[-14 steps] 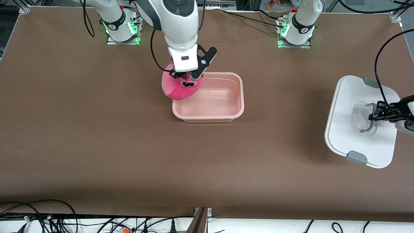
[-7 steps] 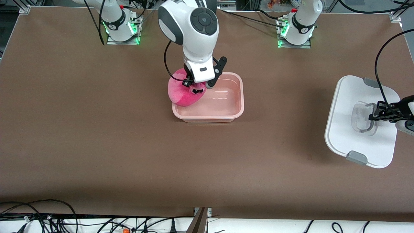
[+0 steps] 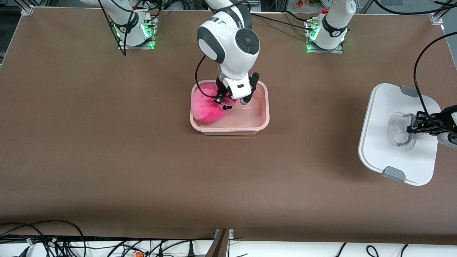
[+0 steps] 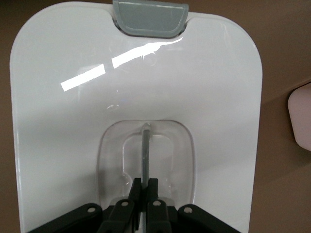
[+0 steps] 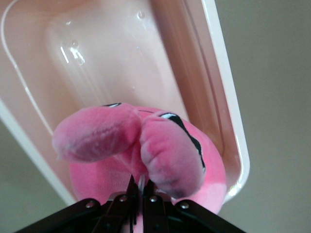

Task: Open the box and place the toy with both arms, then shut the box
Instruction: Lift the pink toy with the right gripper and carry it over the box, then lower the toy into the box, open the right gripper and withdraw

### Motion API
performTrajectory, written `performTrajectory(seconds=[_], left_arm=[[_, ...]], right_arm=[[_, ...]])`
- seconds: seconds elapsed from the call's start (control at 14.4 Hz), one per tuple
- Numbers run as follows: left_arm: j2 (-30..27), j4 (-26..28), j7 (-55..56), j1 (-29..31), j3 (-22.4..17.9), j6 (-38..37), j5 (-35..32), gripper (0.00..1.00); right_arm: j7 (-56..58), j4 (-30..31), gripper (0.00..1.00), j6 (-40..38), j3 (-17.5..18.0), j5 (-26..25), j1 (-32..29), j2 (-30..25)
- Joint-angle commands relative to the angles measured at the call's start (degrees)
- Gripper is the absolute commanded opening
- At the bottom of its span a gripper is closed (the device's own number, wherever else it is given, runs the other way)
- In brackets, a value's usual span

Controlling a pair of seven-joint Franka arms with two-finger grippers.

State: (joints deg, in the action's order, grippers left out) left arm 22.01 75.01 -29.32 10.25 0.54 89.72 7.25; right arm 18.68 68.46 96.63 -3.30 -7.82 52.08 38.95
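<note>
The toy [image 3: 206,107] is a hot-pink plush, egg-shaped and fuzzy, with two lighter pink ears [image 5: 121,136] and dark marks on its face. It hangs directly below the right gripper [image 3: 222,101], whose fingers are pinched tight on the plush between the ears, and its body is still being lowered into the tub [image 3: 262,107] at the end toward the right arm's side of the table. The tub is a pale pink, smooth, glossy plastic container, rounded-rectangular with a rolled rim; its bare floor stretches out from under the gripper toward the left arm's end.

The right arm [image 3: 230,39] reaches out from its base, elbow folded, its white wrist pointing steeply down into the tub with the gripper's black fingers above the rim line.

The lid [image 3: 378,142] is well apart from the tub, at the left arm's end of the table: a flat, shiny white plate with rounded corners, a grey clip [image 3: 393,173] at each short end, and a clear recessed handle [image 4: 146,150] in the middle. The left gripper [image 3: 417,125] is over the lid's centre, its fingers pressed together on the thin upright rib of that clear handle. The left arm's wrist points nearly straight down, coming in from the table's edge. The lid is held well above the brown table [image 3: 107,142].
</note>
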Motion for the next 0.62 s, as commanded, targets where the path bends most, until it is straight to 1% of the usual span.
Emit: performTrajectory(seconds=[0.0,0.42,0.48,0.55], left_arm=[[0.1,-1.3,0.2,0.6,0.3,-1.3,1.8,0.0],[0.1,-1.3,0.2,0.6,0.3,-1.3,1.8,0.0],[0.1,-1.3,0.2,0.6,0.3,-1.3,1.8,0.0],[0.1,-1.3,0.2,0.6,0.3,-1.3,1.8,0.0]], right_arm=[[-0.6,-2.3,0.0,2.6,-0.7,-1.0,0.5,2.5],[-3.1,-2.2,0.0,6.9,-0.7,-1.0,1.0,5.8],[-6.0,-2.2,0.05,8.3,-0.7,-1.0,1.1,6.3],[-9.2,-2.2,0.88,10.0,-0.7,-0.9,1.6,6.6]])
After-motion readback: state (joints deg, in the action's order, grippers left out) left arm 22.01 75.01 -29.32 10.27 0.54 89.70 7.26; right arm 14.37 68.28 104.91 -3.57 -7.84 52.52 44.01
